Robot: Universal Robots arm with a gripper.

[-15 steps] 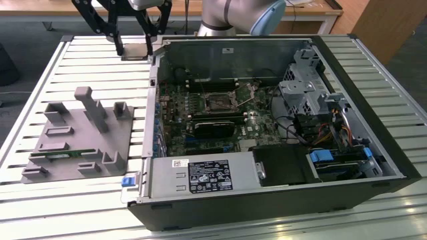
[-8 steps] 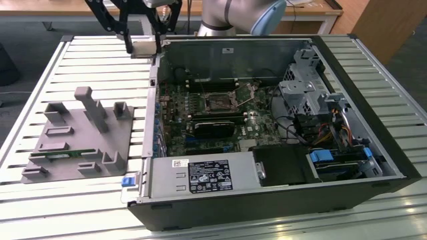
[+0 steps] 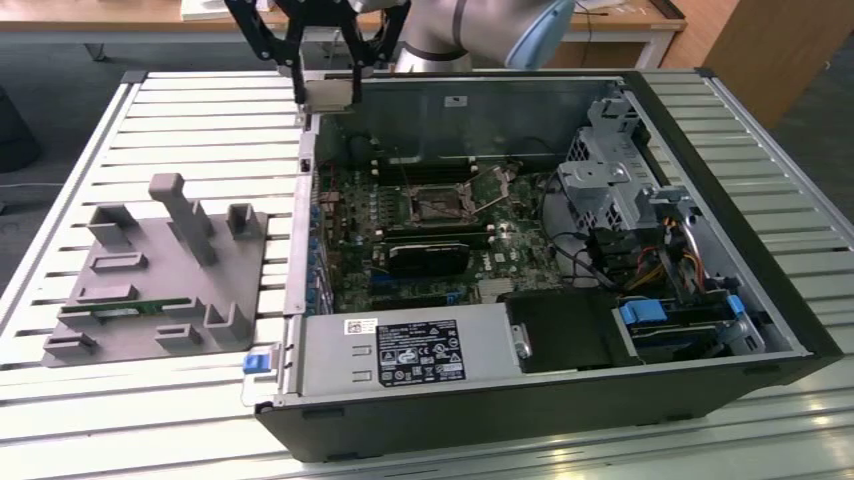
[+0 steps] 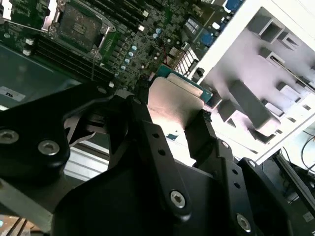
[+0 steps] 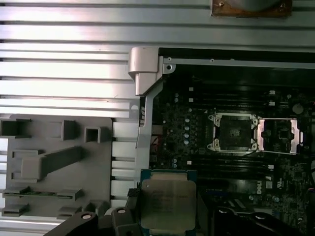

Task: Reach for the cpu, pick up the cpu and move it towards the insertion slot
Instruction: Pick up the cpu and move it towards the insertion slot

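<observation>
My gripper [image 3: 330,80] is shut on the cpu [image 3: 330,93], a flat silvery square held high over the far-left corner of the open computer case [image 3: 561,400]. In both wrist views the chip [image 5: 168,204] [image 4: 174,103] sits clamped between the black fingers [image 5: 222,219] [image 4: 147,137], its green edge showing. The insertion slot [image 3: 437,203] is a silvery-framed socket with a dark centre on the green board, nearer the camera than the gripper and toward the exterior view's right. It also appears in both wrist views [image 5: 232,132] [image 4: 78,24], with its metal lid swung open beside it.
A grey plastic fixture [image 3: 160,270] with pegs and recesses lies on the slatted table [image 3: 200,130] on the exterior view's left, holding a green memory stick [image 3: 127,310]. Inside the case are a black card [image 3: 427,255], a power supply [image 3: 400,350] and a drive cage [image 3: 607,180].
</observation>
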